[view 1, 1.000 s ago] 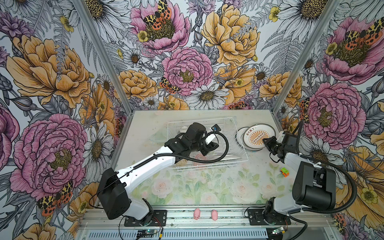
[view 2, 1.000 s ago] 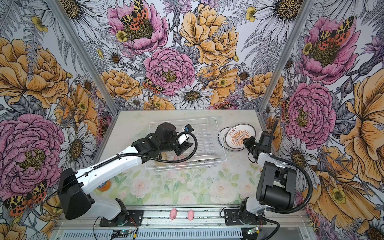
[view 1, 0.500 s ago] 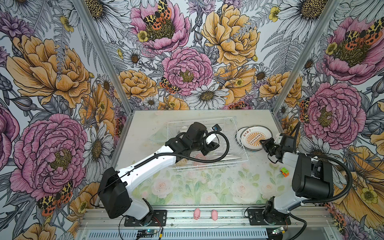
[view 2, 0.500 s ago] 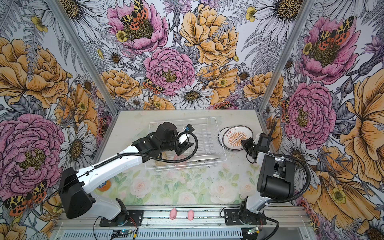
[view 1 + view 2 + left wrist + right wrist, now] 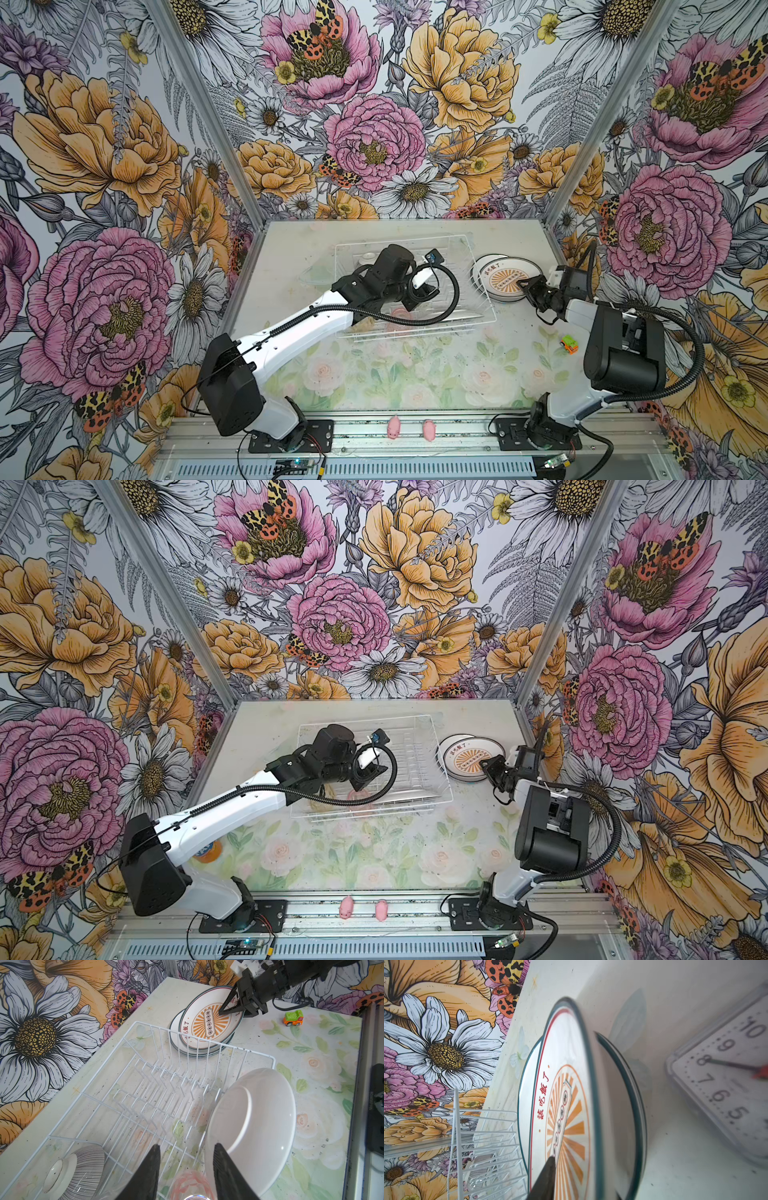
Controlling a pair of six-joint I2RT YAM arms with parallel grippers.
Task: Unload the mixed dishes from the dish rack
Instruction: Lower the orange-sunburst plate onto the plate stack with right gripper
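Note:
The white wire dish rack (image 5: 415, 332) (image 5: 374, 808) (image 5: 207, 1040) sits mid-table. Inside it a white plate (image 5: 259, 1115) stands on edge, a ribbed grey bowl (image 5: 83, 1167) lies upside down, and a pink tumbler (image 5: 191, 1184) sits below my left gripper (image 5: 415, 301) (image 5: 187, 1145), which is open. Right of the rack is a stack of dark-rimmed printed plates (image 5: 505, 276) (image 5: 471, 758). The top plate (image 5: 207, 1022) (image 5: 564, 1105) lies tilted on it. My right gripper (image 5: 521, 284) (image 5: 221, 1013) (image 5: 585, 1178) is open, with that plate's rim loose between its jaws.
A green-orange toy car (image 5: 569, 344) (image 5: 293, 1018) lies near the right arm. Two pink pig figures (image 5: 392, 428) (image 5: 428, 430) sit on the front rail. A clear-cased clock (image 5: 726, 1074) lies by the plate stack. The floral walls stand close to the table on three sides.
My right gripper lowered the raised plate onto the stack and its jaws have parted from it. The left arm has not moved.

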